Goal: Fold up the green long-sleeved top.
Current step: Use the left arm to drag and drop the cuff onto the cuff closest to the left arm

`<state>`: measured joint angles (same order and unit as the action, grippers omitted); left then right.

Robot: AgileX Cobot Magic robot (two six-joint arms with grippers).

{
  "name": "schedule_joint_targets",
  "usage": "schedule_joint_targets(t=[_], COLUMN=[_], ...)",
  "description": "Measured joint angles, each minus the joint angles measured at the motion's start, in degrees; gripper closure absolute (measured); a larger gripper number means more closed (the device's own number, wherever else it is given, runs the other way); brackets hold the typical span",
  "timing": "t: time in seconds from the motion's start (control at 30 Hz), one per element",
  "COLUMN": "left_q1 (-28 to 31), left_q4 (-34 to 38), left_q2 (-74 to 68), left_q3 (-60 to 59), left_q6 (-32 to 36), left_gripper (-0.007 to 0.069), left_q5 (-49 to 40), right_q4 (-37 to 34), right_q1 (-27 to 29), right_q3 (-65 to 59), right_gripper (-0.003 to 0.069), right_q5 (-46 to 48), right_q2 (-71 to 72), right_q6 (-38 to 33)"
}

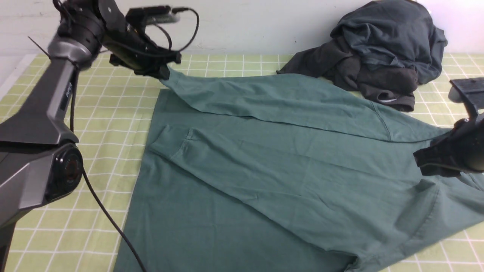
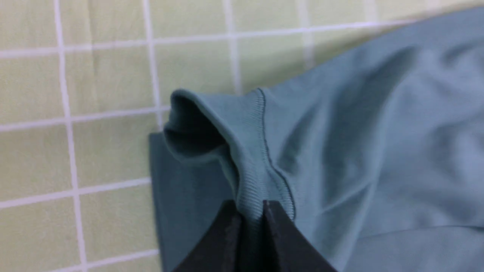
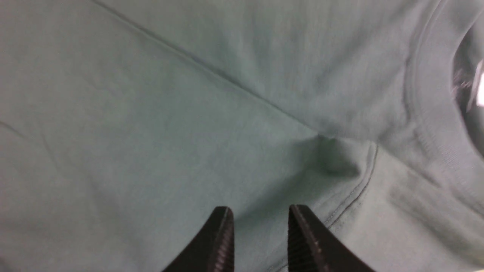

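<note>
The green long-sleeved top [image 1: 264, 162] lies spread over the table, its collar end to the right. One sleeve [image 1: 181, 151] lies folded across the body. The far sleeve [image 1: 272, 100] runs toward the back left, where my left gripper [image 1: 164, 74] holds its end lifted off the cloth. In the left wrist view that gripper [image 2: 251, 204] is shut on the ribbed cuff [image 2: 245, 151]. My right gripper [image 1: 419, 160] hovers at the top's right shoulder. Its jaws [image 3: 261, 209] stand apart well above the fabric beside a seam, with the ribbed collar [image 3: 435, 124] and a white label [image 3: 479, 88] nearby.
A heap of dark grey garments [image 1: 382, 49] sits at the back right, touching the top's far edge. The table wears a yellow-green checked cloth [image 1: 106, 105]. A black cable [image 1: 109, 223] hangs from the left arm over the front left. A white wall closes the back.
</note>
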<state>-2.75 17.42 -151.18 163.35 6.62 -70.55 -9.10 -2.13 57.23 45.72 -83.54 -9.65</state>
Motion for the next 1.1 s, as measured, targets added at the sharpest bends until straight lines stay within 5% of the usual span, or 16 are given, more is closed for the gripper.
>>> schedule_joint_targets(t=[0.37, 0.53, 0.77, 1.1], left_q1=[-7.6, -11.8, -12.7, -17.5], left_q4=[-5.4, -17.4, -22.4, -21.7], left_q2=[35.1, 41.3, 42.4, 48.6], left_q3=[-41.5, -69.5, -76.7, -83.4], left_q6=[-0.3, -7.6, -13.0, -4.6], left_gripper=[0.0587, 0.0572, 0.0531, 0.0319], left_q5=[-0.4, 5.0, 8.7, 1.8], right_q4=[-3.0, -4.4, -8.3, -16.8], right_q1=[0.0, 0.0, 0.0, 0.0], right_q3=[0.0, -0.2, -0.2, -0.2], right_gripper=[0.0488, 0.0488, 0.0488, 0.0488], right_q5=[-0.2, -0.2, -0.2, 1.5], right_q2=[8.2, 8.2, 8.2, 8.2], right_q6=[-0.8, -1.0, -3.0, -10.5])
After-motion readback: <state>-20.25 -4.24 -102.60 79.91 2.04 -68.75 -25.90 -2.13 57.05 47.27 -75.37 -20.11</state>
